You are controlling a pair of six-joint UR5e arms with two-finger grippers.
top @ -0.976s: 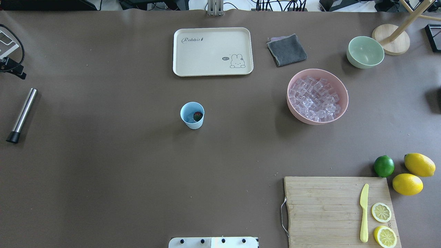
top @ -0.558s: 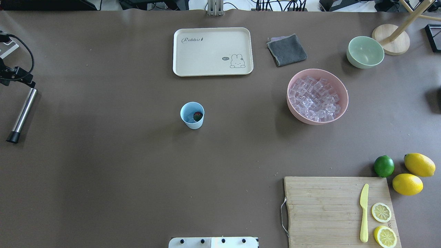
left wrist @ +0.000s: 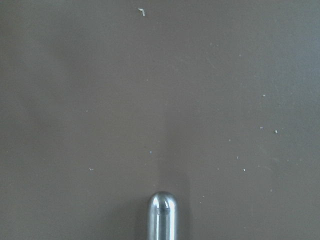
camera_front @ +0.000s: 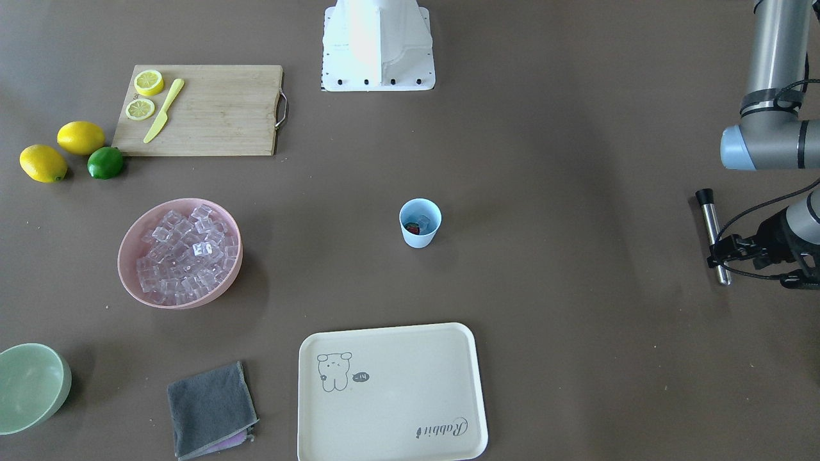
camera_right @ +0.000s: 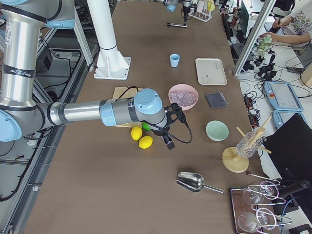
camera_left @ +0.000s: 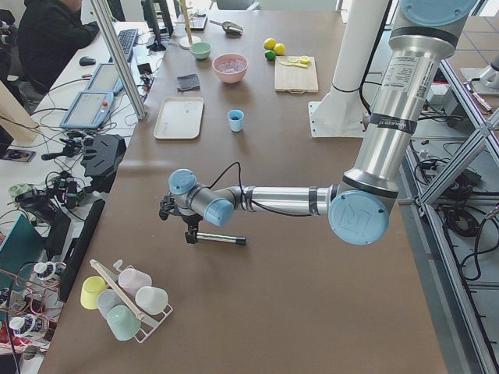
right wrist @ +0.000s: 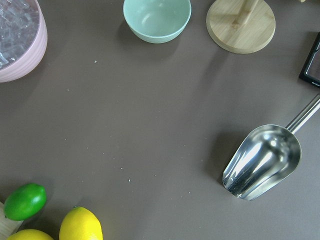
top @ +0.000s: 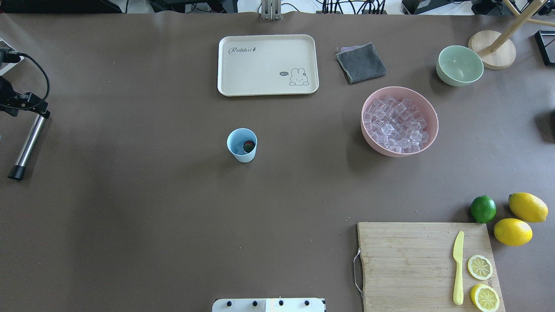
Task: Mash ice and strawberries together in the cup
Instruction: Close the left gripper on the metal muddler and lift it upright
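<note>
Brushed steel, a slim round rod point(top: 27, 145) with a black cap lies on the matte brown table point(top: 130, 216). The left gripper point(top: 39, 112) hangs over its rounded bare end; whether its fingers are spread or closed cannot be told. Mid-table stands the smooth, tapered light blue cup point(top: 245, 157), holding the red strawberry point(top: 248, 146) and glassy ice point(camera_front: 424, 224). More cubes fill a round pink bowl point(top: 401, 154). The right gripper point(camera_right: 169, 143) hovers near the lemons point(camera_right: 145, 142), its fingers' state equally unclear.

Both arms stretch out low and level, left claw point(camera_left: 190, 234) and right claw point(camera_right: 168, 142) pointing downward.
</note>
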